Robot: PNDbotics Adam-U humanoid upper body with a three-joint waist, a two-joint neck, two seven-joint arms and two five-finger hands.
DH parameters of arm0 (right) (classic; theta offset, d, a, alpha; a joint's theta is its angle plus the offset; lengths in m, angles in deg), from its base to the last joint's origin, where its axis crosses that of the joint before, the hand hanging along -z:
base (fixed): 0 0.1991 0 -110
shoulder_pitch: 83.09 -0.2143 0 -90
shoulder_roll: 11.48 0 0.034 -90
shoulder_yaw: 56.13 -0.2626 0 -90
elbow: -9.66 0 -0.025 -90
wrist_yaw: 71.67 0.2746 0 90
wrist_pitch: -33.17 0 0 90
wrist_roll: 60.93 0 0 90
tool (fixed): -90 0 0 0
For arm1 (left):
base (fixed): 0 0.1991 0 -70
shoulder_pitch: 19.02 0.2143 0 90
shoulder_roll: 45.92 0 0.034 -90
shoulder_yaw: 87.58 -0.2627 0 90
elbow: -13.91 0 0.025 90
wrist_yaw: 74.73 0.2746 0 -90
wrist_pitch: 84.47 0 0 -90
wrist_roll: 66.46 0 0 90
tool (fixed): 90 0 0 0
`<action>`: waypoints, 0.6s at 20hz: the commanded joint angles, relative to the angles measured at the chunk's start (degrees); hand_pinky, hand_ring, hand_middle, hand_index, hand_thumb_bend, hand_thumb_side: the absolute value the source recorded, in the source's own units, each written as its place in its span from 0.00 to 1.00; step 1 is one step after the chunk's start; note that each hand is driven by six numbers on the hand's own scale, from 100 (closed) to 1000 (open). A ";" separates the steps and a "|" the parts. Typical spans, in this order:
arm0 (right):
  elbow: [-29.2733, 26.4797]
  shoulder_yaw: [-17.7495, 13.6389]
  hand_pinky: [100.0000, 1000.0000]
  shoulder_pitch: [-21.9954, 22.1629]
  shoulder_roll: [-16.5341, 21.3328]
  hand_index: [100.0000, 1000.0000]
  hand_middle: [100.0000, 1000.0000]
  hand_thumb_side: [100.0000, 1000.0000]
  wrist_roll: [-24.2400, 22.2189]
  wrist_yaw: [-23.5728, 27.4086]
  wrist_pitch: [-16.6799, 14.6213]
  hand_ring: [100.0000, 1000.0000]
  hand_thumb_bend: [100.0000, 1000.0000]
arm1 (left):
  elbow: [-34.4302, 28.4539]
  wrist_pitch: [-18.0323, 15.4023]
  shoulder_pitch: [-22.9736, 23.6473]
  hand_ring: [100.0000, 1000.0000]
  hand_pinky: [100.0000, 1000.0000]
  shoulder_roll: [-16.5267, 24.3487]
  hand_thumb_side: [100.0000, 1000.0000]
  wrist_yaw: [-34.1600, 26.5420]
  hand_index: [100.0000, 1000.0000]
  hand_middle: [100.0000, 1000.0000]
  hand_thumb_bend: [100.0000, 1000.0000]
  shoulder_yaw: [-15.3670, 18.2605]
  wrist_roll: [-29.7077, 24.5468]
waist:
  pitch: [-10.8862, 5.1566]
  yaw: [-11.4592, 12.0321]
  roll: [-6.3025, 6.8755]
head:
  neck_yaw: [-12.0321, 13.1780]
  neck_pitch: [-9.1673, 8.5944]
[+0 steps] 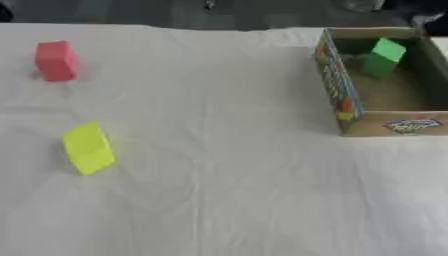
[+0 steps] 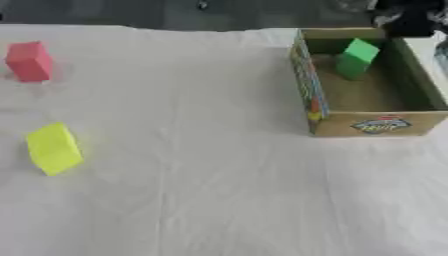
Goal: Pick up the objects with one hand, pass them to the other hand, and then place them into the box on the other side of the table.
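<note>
Only a bit of one hand showed, so its fingers could not be told; the yellow block [image 1: 87, 148] and red block [image 1: 56, 60] looked light and squashy, best pinched on two flat sides.

— What did I have under me?
— A white cloth [image 1: 227, 190], matt and faintly creased, covered the table.
— And the box [image 2: 367, 124]?
— Brown cardboard, dull inside, with printed, slightly glossy outer walls.
— The blocks?
— The red block [image 1: 56, 61], yellow block [image 1: 87, 148] and green block [image 1: 382, 57] looked matt and smooth, maybe foam.
</note>
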 commanded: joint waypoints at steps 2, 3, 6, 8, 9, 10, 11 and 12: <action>-10.40 -2.01 0.88 0.95 1.35 0.88 0.79 0.27 11.09 13.67 -2.60 0.84 0.35 | 0.75 1.38 -2.88 0.67 0.64 4.20 0.19 -0.44 0.79 0.64 0.40 0.41 -3.42 | -1.00 -0.21 0.20 | 0.64 0.28; -12.25 -1.80 0.88 1.66 1.41 0.88 0.79 0.26 12.13 15.56 -3.08 0.84 0.35 | 1.36 2.13 -3.87 0.67 0.64 5.00 0.20 -1.28 0.79 0.64 0.39 0.10 -5.05 | -1.07 -0.26 0.24 | 0.90 0.30; -16.16 -1.28 0.88 3.34 1.45 0.88 0.79 0.25 13.23 18.21 -3.58 0.84 0.36 | 3.68 4.05 -7.74 0.68 0.65 8.11 0.21 -4.17 0.80 0.65 0.38 -0.82 -11.43 | -1.30 -0.31 0.43 | 1.90 0.41; -16.76 -0.99 0.88 3.74 1.36 0.88 0.79 0.26 12.99 18.60 -4.53 0.83 0.36 | 6.75 4.42 -11.47 0.69 0.66 10.81 0.22 -5.77 0.81 0.66 0.40 -2.06 -17.32 | -1.46 -0.36 0.61 | 2.42 0.44; -16.86 -0.87 0.88 3.84 1.26 0.88 0.79 0.25 12.78 18.69 -5.07 0.83 0.35 | 8.85 4.32 -13.76 0.70 0.67 12.13 0.22 -6.32 0.81 0.66 0.41 -2.99 -20.87 | -1.55 -0.44 0.68 | 2.51 0.43; -16.91 -0.79 0.87 3.96 1.15 0.87 0.79 0.25 12.60 18.75 -5.56 0.83 0.35 | 11.32 4.00 -16.39 0.71 0.68 13.24 0.25 -6.75 0.82 0.67 0.42 -3.99 -24.71 | -1.63 -0.52 0.72 | 2.50 0.42; -16.93 -0.71 0.87 4.08 1.04 0.87 0.78 0.25 12.42 18.80 -5.95 0.83 0.35 | 13.98 3.45 -19.17 0.71 0.68 14.07 0.25 -6.81 0.82 0.68 0.43 -5.05 -28.69 | -1.69 -0.61 0.75 | 2.49 0.35; -16.94 -0.65 0.87 4.21 0.96 0.87 0.78 0.25 12.26 18.84 -6.19 0.83 0.35 | 16.49 2.71 -21.74 0.72 0.69 14.58 0.25 -6.44 0.82 0.68 0.44 -5.93 -32.24 | -1.72 -0.67 0.75 | 2.48 0.29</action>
